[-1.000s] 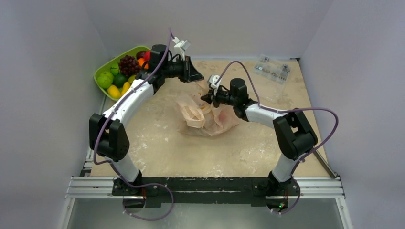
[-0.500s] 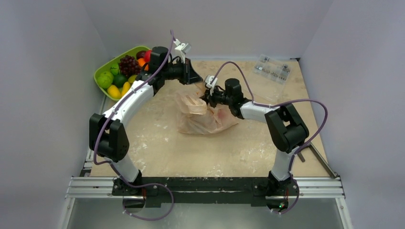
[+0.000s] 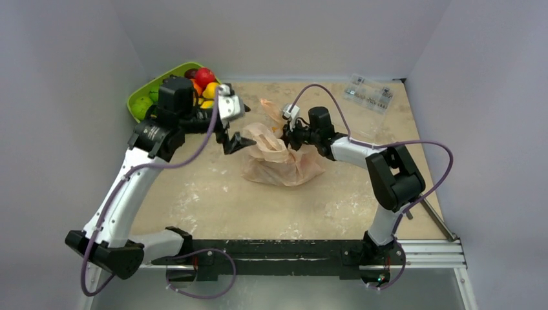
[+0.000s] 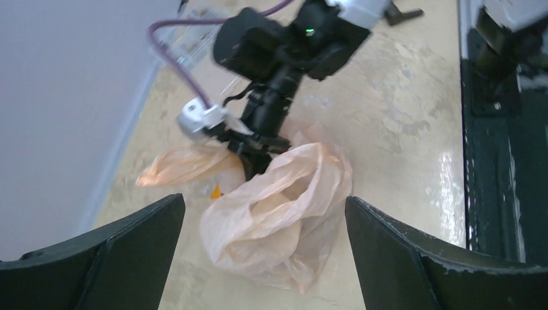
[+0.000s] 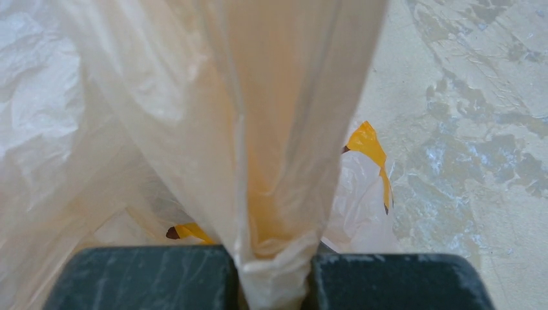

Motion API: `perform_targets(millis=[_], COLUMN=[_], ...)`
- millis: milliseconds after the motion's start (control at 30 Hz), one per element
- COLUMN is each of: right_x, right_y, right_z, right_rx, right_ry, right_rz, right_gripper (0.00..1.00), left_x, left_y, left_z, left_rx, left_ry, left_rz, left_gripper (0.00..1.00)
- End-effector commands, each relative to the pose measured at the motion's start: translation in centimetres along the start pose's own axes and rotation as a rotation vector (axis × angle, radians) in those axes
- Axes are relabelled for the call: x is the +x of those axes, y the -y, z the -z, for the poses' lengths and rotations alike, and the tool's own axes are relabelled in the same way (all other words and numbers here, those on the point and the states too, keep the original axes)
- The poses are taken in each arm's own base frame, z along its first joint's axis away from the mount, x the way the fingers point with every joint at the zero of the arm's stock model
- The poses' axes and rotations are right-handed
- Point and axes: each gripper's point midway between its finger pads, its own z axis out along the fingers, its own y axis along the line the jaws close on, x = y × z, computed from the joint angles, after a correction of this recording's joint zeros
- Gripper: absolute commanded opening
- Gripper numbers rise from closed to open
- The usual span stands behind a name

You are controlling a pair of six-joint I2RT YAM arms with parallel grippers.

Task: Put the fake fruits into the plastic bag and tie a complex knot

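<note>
The peach plastic bag lies crumpled mid-table, its mouth gaping towards my left wrist camera. My right gripper is shut on a bunched strip of the bag. One loose handle strip sticks out behind it. My left gripper hangs open just left of the bag and touches nothing; the bag shows beyond its wide-apart fingers. Fake fruits, red, orange and yellow, sit in the lime-green tray. The knot is out of view. The bag's film only partly hides something yellow-orange inside.
Small clear packets lie at the back right. The left arm's elbow reaches out past the table's near-left corner. Grey walls close in the left, back and right sides. A dark rail runs along the near edge.
My left gripper opened, let go of the bag and swung back to the left with its arm. The right gripper stayed shut on the bag and shifted slightly.
</note>
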Motion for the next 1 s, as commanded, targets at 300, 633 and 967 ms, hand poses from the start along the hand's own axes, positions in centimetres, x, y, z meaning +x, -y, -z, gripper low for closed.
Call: perform_targets(millis=[300, 633, 967], right_x=[-1.6, -1.3, 0.5], right_y=[-2.0, -0.4, 4.5], right_z=[0.8, 0.6, 0.4], right_rx=[-0.103, -0.076, 0.169], right_ry=[0.031, 0.027, -0.046], right_rz=[0.047, 0.057, 0.082], right_gripper=[0.0, 0.0, 0.0], left_x=[4.4, 10.3, -5.8], left_y=[6.6, 7.7, 1.9], left_z=[-10.3, -8.8, -2.6], left_rx=[0.487, 0.643, 0.13], left_ry=[-0.265, -0.475, 0.083], left_rz=[-0.617, -0.726, -0.173], left_gripper=[0.98, 0.19, 0.0])
